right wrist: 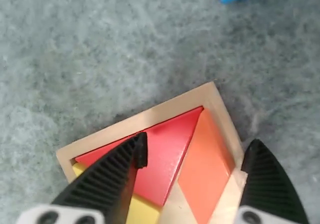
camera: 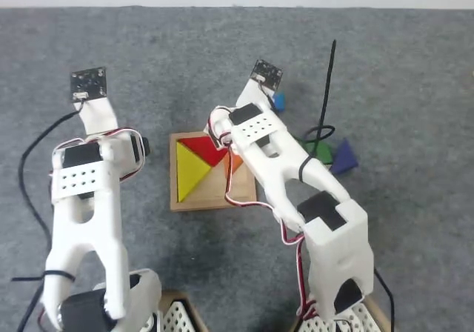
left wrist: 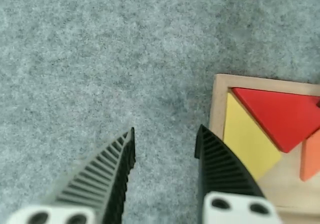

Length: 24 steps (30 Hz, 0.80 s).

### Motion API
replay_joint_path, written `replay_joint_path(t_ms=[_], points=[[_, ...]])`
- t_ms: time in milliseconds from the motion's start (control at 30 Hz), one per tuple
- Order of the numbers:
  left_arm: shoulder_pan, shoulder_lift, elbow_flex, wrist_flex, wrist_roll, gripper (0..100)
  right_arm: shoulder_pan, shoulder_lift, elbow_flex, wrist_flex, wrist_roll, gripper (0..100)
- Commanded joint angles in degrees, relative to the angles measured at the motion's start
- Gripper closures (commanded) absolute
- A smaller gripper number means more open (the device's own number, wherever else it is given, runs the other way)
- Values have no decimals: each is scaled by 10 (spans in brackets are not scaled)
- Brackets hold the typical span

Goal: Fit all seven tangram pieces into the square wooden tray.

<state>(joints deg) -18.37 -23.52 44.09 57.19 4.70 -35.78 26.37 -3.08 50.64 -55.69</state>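
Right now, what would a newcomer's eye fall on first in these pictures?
The wooden tray in the middle of the grey mat draws the eye first, with a red triangle, a yellow triangle and an orange piece inside. The right gripper hangs open just above its red and orange corner. To the tray's right, a blue piece, a green piece and a purple piece lie loose.

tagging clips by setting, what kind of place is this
Probably a robot test bench, perhaps in a lab: a white left arm and right arm side by side, a grey felt-covered table, and a wooden tangram tray between them.
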Motion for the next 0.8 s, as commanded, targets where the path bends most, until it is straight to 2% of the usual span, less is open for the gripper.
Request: replay_joint_path(t_ms=[0, 767], points=[[2, -10, -2, -9, 4, 801, -22, -7, -34, -5, 6, 706], [2, -10, -3, -11, 4, 801, -33, -11, -52, 0, 6, 706]])
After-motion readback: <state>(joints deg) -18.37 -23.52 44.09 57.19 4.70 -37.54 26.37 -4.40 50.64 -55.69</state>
